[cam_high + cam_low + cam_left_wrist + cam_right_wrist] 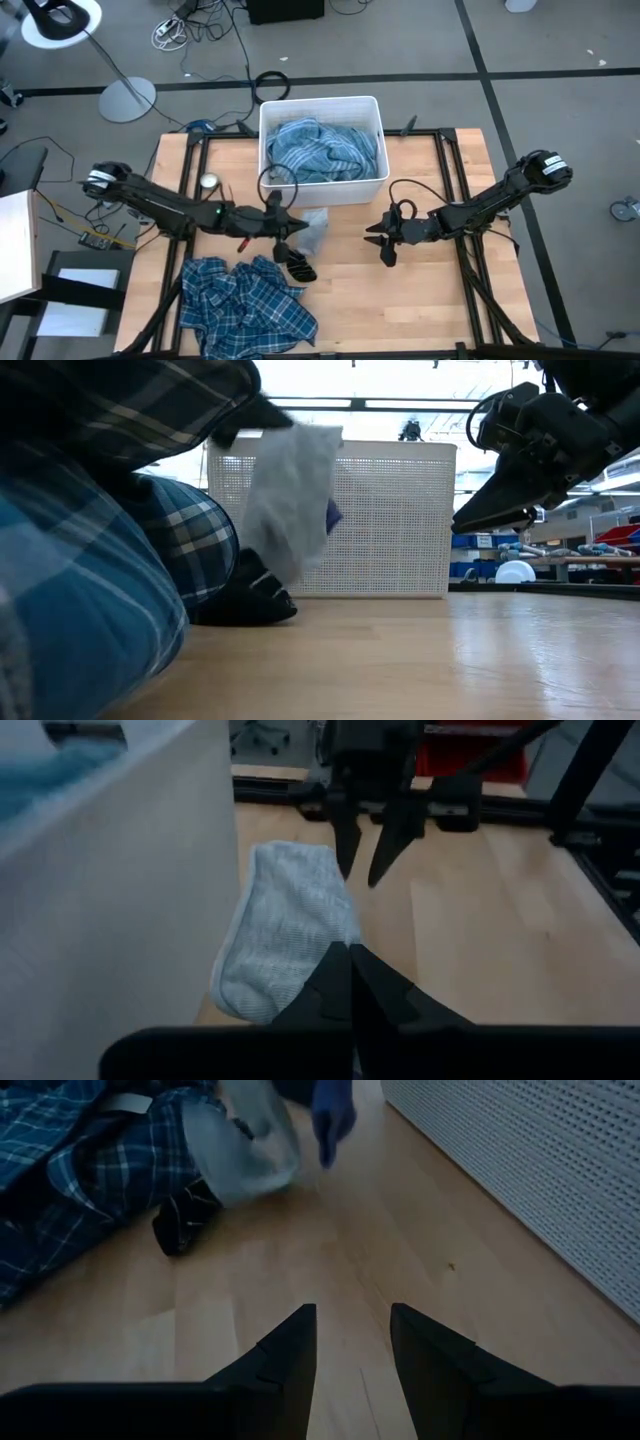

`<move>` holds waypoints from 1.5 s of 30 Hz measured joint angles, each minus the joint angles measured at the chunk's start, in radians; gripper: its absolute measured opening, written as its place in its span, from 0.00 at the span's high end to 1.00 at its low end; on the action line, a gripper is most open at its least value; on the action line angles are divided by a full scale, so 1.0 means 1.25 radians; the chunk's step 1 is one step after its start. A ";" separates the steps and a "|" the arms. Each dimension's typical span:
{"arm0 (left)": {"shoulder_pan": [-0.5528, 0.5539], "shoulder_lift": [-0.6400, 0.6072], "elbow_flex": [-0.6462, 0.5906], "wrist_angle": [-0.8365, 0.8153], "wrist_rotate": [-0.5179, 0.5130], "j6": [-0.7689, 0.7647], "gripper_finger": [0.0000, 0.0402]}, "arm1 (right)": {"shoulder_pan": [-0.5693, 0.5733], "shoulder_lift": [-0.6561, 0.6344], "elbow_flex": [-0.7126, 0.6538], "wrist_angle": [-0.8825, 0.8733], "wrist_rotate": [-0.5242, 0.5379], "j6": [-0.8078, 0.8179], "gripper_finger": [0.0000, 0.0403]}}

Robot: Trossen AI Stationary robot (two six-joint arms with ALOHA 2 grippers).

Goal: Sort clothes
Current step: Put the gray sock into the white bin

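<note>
My left gripper [292, 228] is shut on a small pale grey-white cloth [313, 231], just in front of the white bin [372, 108]. The cloth also shows in the low view [290, 500] and the left wrist view [285, 920]. A grey-blue striped shirt [322, 150] lies in the bin. A blue-white plaid shirt [245, 305] lies crumpled at the near left. A small black piece [299, 266] lies on the table beside it. My right gripper [384, 242] is open and empty, right of the cloth and above the table. No turquoise tee shows. My left gripper pinches the pale cloth's near edge [322, 948] between its two shut fingers. The fingers come level from the table's left. The cloth hangs slack below them [285, 550], over the black piece. I cannot tell whether its lower end touches the table.
The bin's perforated wall [400, 520] stands close behind the cloth. A dark blue scrap [333, 1115] shows beside the pale cloth. Bare wood [420, 300] lies near and to the right. Dark frame rails [450, 150] run along the table's sides.
</note>
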 joint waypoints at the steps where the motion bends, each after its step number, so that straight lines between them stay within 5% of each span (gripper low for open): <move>1: 0.000 0.000 0.037 -0.051 -0.002 0.018 1.00 | 0.000 0.000 0.000 0.002 0.000 0.000 0.67; 11: 0.015 -0.001 0.331 -0.371 -0.009 0.096 1.00 | 0.000 0.000 0.000 0.011 0.000 0.000 0.67; 45: 0.014 0.019 0.338 -0.402 0.044 0.074 0.99 | 0.000 0.000 0.000 0.012 0.000 0.000 0.67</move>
